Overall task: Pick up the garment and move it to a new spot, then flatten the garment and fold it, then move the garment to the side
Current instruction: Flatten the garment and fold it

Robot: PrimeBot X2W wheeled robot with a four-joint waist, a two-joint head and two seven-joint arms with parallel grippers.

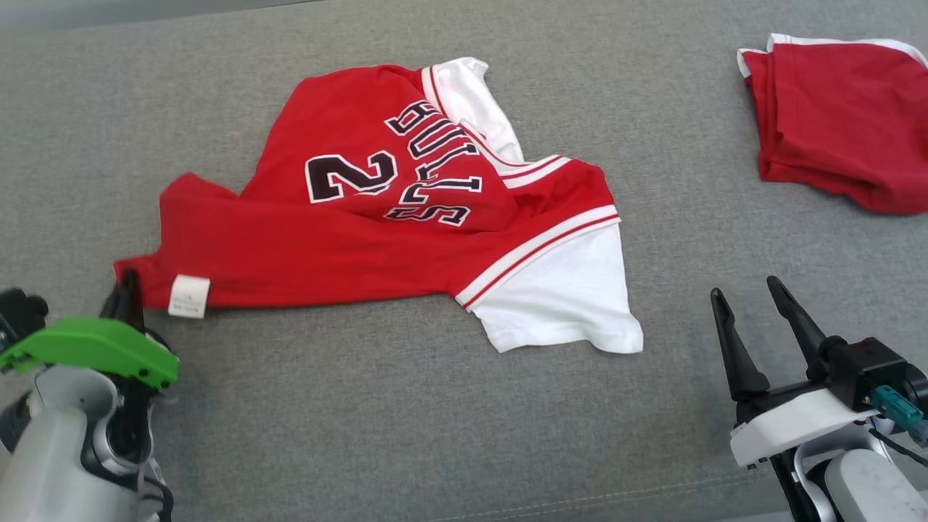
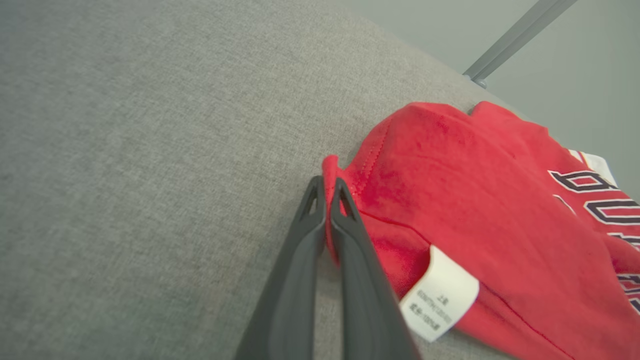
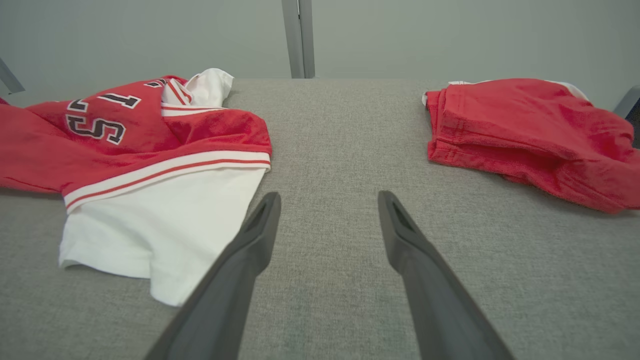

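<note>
Soft, light and sure to droop when lifted, the red-and-white jersey (image 1: 406, 217) lies crumpled left of the grey surface's (image 1: 435, 435) middle, its near-left hem corner pinched in the left gripper (image 2: 327, 184), a sound hold, while the right gripper (image 1: 750, 304) stands spread by the near-right corner.

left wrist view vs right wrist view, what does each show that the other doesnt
Left wrist view, not right: the left gripper shut on a corner of the jersey, beside a white care label. Right wrist view, not left: the open right gripper and a second red garment. Both: the jersey's dark lettering and the grey surface.
</note>
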